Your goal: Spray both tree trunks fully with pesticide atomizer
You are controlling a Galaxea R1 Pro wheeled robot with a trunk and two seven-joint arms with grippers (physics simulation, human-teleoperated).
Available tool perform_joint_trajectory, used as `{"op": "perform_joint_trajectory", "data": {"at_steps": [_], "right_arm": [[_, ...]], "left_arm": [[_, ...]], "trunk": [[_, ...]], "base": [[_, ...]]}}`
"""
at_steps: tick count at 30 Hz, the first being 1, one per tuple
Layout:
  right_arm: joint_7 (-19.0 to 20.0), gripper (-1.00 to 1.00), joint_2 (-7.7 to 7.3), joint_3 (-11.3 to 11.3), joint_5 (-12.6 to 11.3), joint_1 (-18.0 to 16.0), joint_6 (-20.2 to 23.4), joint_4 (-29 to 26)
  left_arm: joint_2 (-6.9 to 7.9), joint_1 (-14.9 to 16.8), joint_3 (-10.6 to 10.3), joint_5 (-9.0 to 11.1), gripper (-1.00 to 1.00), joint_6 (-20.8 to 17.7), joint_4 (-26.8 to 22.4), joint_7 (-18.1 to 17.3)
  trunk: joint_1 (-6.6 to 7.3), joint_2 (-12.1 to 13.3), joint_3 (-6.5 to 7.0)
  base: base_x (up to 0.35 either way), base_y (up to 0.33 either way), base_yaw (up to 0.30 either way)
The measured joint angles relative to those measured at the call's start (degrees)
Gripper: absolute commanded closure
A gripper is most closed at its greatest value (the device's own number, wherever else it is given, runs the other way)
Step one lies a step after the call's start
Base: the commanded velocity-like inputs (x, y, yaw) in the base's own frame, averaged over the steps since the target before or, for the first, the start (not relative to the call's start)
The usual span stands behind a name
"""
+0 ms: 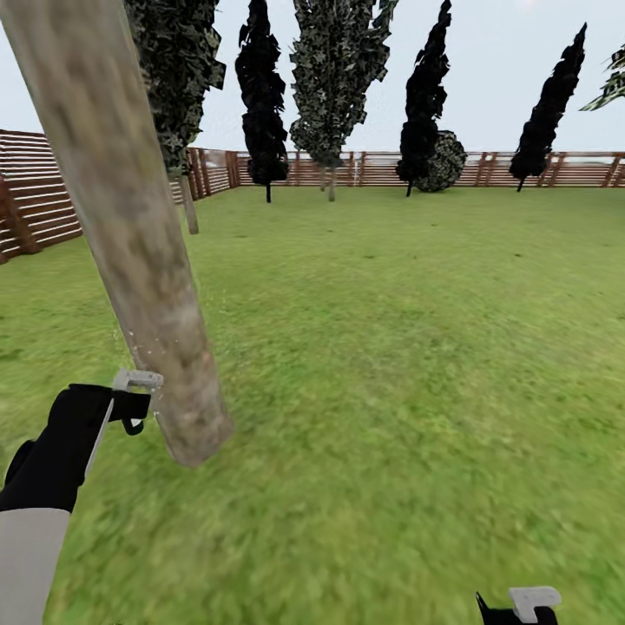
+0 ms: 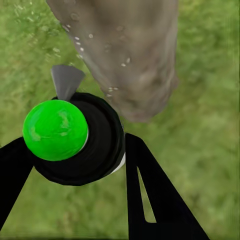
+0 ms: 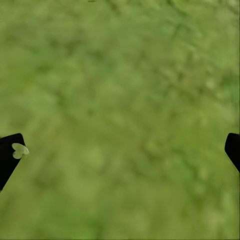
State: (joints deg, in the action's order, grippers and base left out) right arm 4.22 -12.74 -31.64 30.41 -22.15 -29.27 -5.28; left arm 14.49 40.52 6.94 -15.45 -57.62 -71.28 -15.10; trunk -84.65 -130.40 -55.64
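Note:
A thick grey-beige tree trunk (image 1: 130, 234) leans across the left of the head view and meets the lawn (image 1: 391, 365) near its lower left. My left gripper (image 1: 130, 408) is right beside the trunk's base, shut on the pesticide atomizer (image 2: 75, 137), a black sprayer with a bright green round cap and a grey nozzle (image 2: 65, 80) aimed at the trunk (image 2: 130, 55). Tiny white specks of pesticide (image 2: 82, 40) dot the bark and float beside it. My right gripper (image 3: 120, 150) hangs open over bare grass, its tip at the head view's bottom edge (image 1: 521, 608).
A brown slatted fence (image 1: 391, 169) rings the lawn at the back and left. Dark columnar trees (image 1: 260, 95) and a round bush (image 1: 444, 161) stand along it. A thin grey trunk (image 1: 188, 204) rises behind the near tree. Open grass stretches to the right.

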Motion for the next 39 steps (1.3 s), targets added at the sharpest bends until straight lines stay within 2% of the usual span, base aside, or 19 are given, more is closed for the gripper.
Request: {"op": "perform_joint_trajectory", "data": {"at_steps": [4,6,8,13,15,17,20,29,34,35,36,37,39], "right_arm": [[0.00,-1.00,0.00,0.00,0.00,0.00,0.00,0.01],[0.00,-1.00,0.00,0.00,0.00,0.00,0.00,0.01],[0.00,-1.00,0.00,0.00,0.00,0.00,0.00,0.01],[0.00,-1.00,0.00,0.00,0.00,0.00,0.00,0.01],[0.00,-1.00,0.00,0.00,0.00,0.00,0.00,0.01],[0.00,-1.00,0.00,0.00,0.00,0.00,0.00,0.01],[0.00,-1.00,0.00,0.00,0.00,0.00,0.00,0.01],[0.00,-1.00,0.00,0.00,0.00,0.00,0.00,0.01],[0.00,-1.00,0.00,0.00,0.00,0.00,0.00,0.01],[0.00,-1.00,0.00,0.00,0.00,0.00,0.00,0.01],[0.00,-1.00,0.00,0.00,0.00,0.00,0.00,0.01],[0.00,-1.00,0.00,0.00,0.00,0.00,0.00,0.01],[0.00,-1.00,0.00,0.00,0.00,0.00,0.00,0.01]], "left_arm": [[-0.04,-0.10,-0.08,0.01,1.00,0.02,0.28,0.00],[0.21,-0.18,0.16,-0.30,1.00,0.18,4.54,0.24],[0.18,-0.18,0.10,-0.10,1.00,0.26,5.71,0.31],[-1.06,-0.15,-0.35,0.18,1.00,0.23,6.17,0.33],[-1.44,-0.09,0.13,-0.22,1.00,0.24,5.36,0.34],[-1.03,-0.09,0.65,-0.30,1.00,0.25,5.22,0.29],[-1.09,-0.16,4.00,-0.15,1.00,0.89,5.19,0.29],[-2.10,-0.18,4.09,-0.12,1.00,1.02,6.66,0.44],[-1.76,-0.18,4.35,-0.44,1.00,1.53,11.86,0.49],[-1.57,-0.20,4.43,-0.45,1.00,2.64,13.53,0.60],[-1.49,-0.24,4.45,-0.99,1.00,5.86,15.37,1.36],[-1.53,-0.25,4.43,-1.35,1.00,7.49,16.03,2.22],[-1.94,-0.26,4.29,-1.41,1.00,8.85,16.52,3.23]], "trunk": [[0.00,0.00,0.00],[0.00,0.00,-0.01],[0.00,0.00,0.00],[0.00,0.00,0.00],[0.00,0.00,0.00],[0.00,0.00,0.00],[0.00,0.00,0.00],[0.00,0.00,0.00],[0.00,0.00,0.00],[0.00,0.00,0.00],[0.00,0.00,0.00],[0.00,0.00,0.00],[0.00,0.00,0.00]], "base": [[0.175,-0.242,0.259],[0.176,-0.241,0.057],[0.176,-0.241,0.017],[0.176,-0.241,0.001],[0.176,-0.241,0.000],[0.173,-0.241,0.032],[0.119,-0.250,0.227],[0.017,-0.271,0.242],[0.139,-0.264,0.011],[0.153,-0.262,0.027],[0.154,-0.260,0.138],[0.155,-0.258,0.205],[0.156,-0.256,0.253]]}}
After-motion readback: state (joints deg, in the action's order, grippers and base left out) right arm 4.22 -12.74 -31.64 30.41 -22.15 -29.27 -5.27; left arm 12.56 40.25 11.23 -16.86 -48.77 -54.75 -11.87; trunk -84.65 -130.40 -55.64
